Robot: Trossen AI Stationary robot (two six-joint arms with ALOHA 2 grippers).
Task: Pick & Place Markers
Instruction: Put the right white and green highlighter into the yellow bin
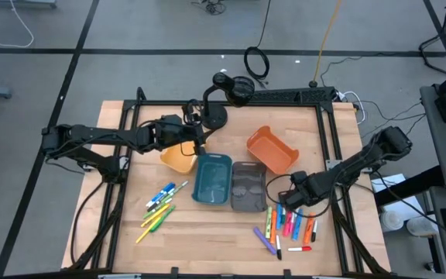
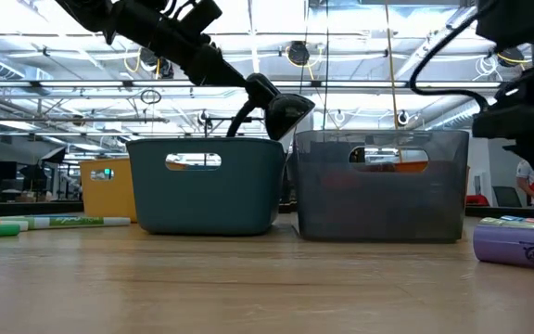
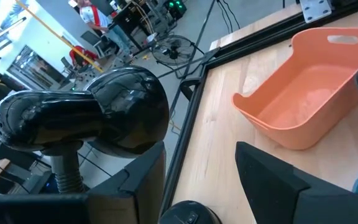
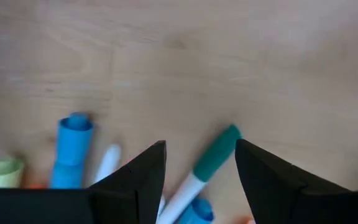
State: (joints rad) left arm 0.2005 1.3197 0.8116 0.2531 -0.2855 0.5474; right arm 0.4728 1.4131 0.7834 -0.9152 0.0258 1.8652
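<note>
Table seen from above. The left gripper (image 1: 200,138) hangs at about 11 o'clock from the table's centre, over the edge between the yellow bin (image 1: 178,157) and the teal bin (image 1: 213,179); its jaws stand wide and hold nothing, and its wrist view looks past them to the orange bin (image 3: 303,102) and a black desk lamp's head (image 3: 89,115). The right gripper (image 1: 292,198) hangs low at about 4 o'clock, just above the right cluster of markers (image 1: 289,227); its jaws are likewise wide and empty, with a green-capped white marker (image 4: 207,165) lying on the wood between the fingertips and a blue marker (image 4: 72,149) beside it. A second cluster of markers (image 1: 159,209), green, yellow, blue and white, lies at about 8 o'clock, left of the teal bin. The grey bin (image 1: 248,186) touches the teal bin's right side near the centre; the orange bin sits at about 1 o'clock, tilted.
</note>
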